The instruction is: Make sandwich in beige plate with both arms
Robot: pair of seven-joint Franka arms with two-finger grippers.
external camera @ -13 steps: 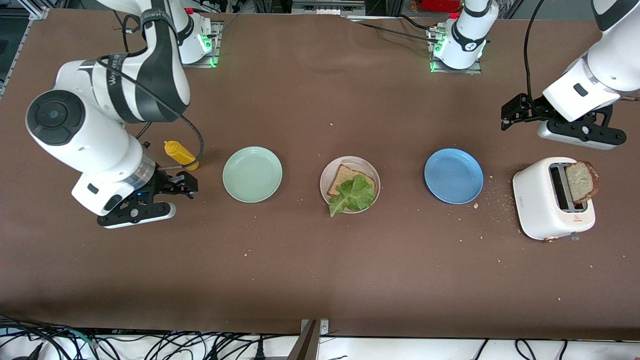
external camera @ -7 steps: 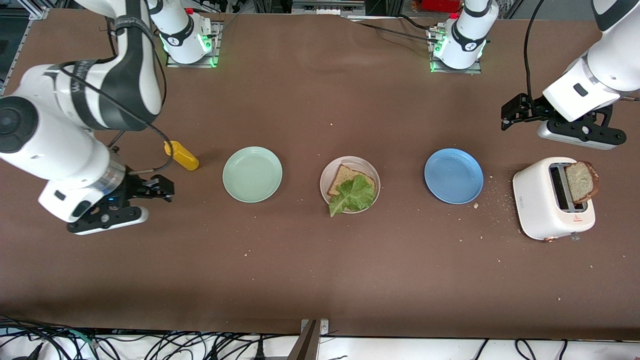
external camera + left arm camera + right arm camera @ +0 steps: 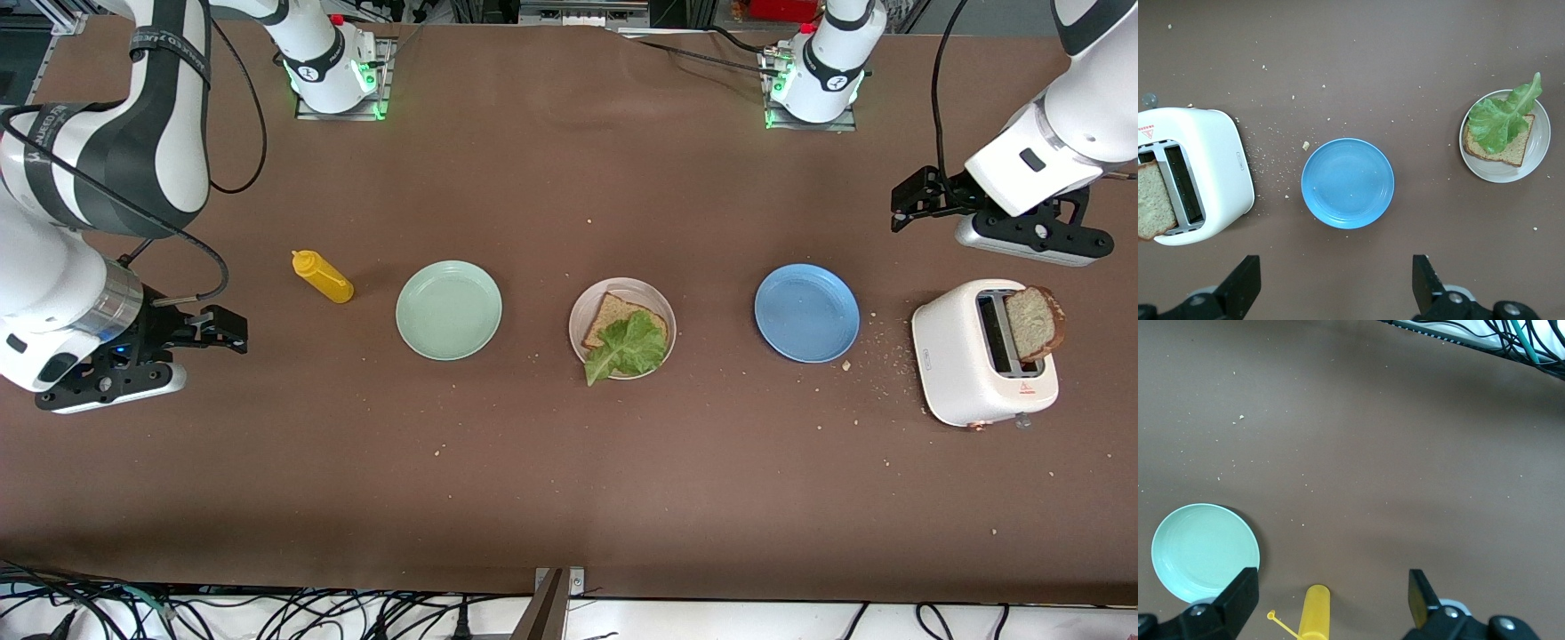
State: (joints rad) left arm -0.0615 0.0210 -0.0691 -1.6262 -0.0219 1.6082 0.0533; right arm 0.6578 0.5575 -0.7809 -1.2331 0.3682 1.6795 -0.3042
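Three plates sit in a row across the middle of a brown counter (image 3: 551,498). The beige plate (image 3: 584,311) in the centre holds one bread slice (image 3: 608,315) with a lettuce leaf (image 3: 629,347) on top, its tip hanging over the rim nearest the front camera. The mint plate (image 3: 449,310) lies toward the right arm's end and the blue plate (image 3: 806,312) toward the left arm's end; both hold nothing. Past the blue plate stands a white toaster (image 3: 965,356) with a second slice (image 3: 1031,322) sticking out of a slot. A yellow bottle (image 3: 323,276) lies beside the mint plate. Crumbs dot the counter, thickest near the toaster. Cables run along the edge nearest the front camera.

The left tool (image 3: 909,206) hangs open over bare counter near the toaster. The right tool (image 3: 222,327) hangs open, holding nothing, at its end of the counter.
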